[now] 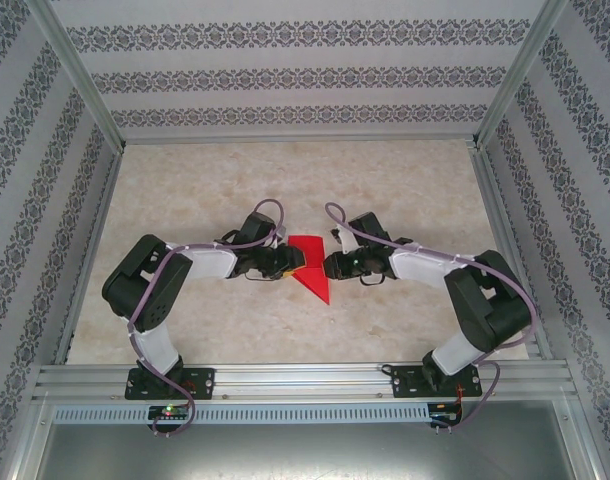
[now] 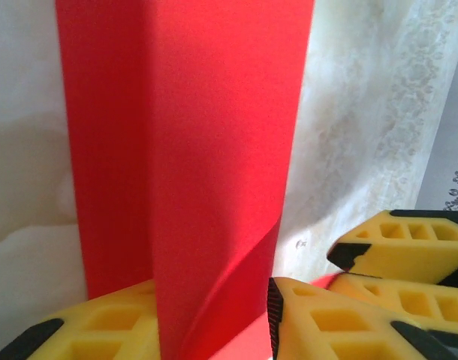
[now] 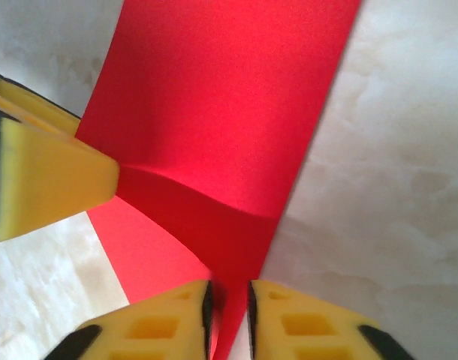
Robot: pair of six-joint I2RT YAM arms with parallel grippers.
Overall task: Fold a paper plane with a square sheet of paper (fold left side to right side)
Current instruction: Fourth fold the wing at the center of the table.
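- The red sheet of paper [image 2: 214, 135] is seen running as a long strip from the top edge down the middle of the view.
- A straight crease is seen along its length, the band left of the crease lying in shadow.
- Near the bottom, the paper's right edge is curled up off the table [image 2: 26, 150].
- The left gripper [image 2: 212, 330] is seen at the bottom edge, its yellow fingers [image 2: 94, 330] set apart with the raised paper between them.
- The right gripper [image 2: 332, 268] is seen at the right, its yellow fingertips just beside the paper's right edge.
- A patterned wall [image 2: 456, 176] is glimpsed at the far right.
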